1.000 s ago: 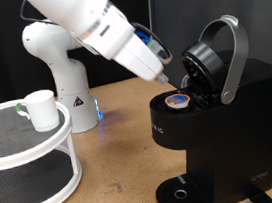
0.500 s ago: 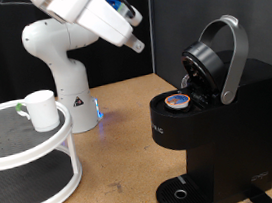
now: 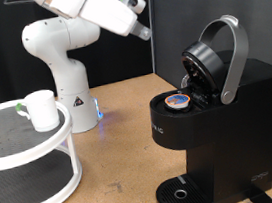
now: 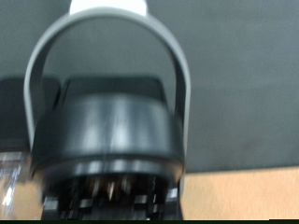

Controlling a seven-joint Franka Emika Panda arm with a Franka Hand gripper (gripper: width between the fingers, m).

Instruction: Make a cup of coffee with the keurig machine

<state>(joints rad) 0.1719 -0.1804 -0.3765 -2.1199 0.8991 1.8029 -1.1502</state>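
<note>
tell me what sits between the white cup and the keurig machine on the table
The robot arm's white base, set further back: in the exterior view, brown tabletop separates the cup on its white tiered stand from the keurig machine.

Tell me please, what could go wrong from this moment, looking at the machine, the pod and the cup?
1. The keurig machine has its lid raised with the pod in the open chamber; the gripper, up and to the exterior view's left, might clip the lid handle if it approaches poorly.
2. The cup stands on the round rack, not on the drip tray; brewing now would probably spill coffee.
</note>
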